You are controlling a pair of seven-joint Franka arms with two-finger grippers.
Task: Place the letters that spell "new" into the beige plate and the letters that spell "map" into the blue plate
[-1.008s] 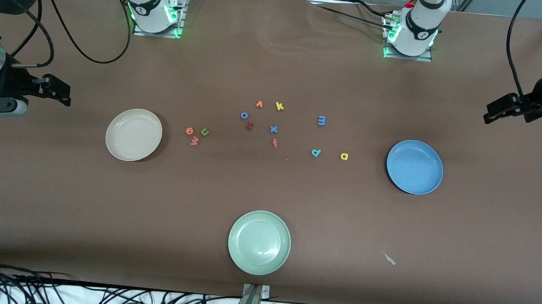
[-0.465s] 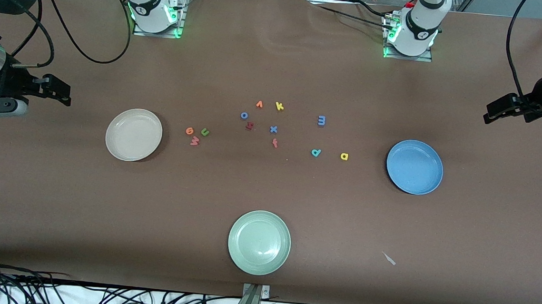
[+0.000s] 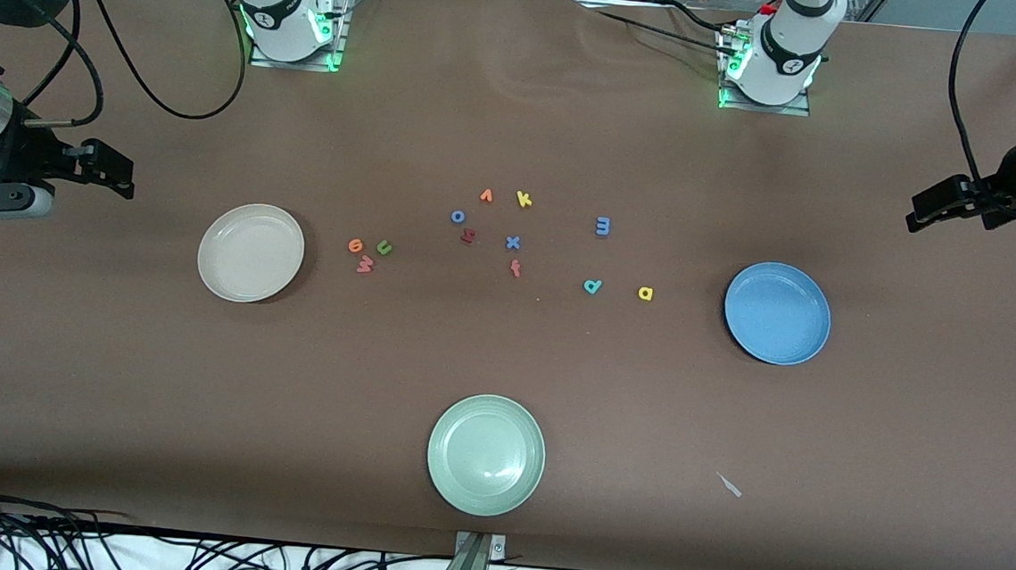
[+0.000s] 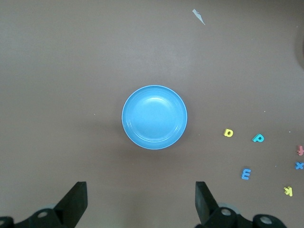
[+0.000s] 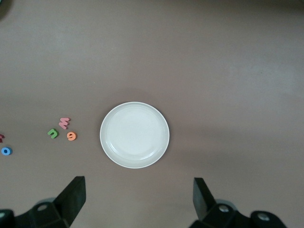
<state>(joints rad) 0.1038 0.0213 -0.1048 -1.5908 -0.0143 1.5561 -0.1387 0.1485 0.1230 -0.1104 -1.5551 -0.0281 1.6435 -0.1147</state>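
both hands spread, empty: left hand (image 4: 137, 202) over blue plate (image 3: 777, 314), right hand (image 5: 137, 199) over beige plate (image 3: 250, 253). your risk: orange e (image 3: 355, 245), green n (image 3: 384, 247), salmon w (image 3: 365, 263) crowd together; pinch may drag neighbour.

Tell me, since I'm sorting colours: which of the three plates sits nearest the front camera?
The green plate. It lies lowest in the front view, alone, while the beige plate and blue plate flank the letters.
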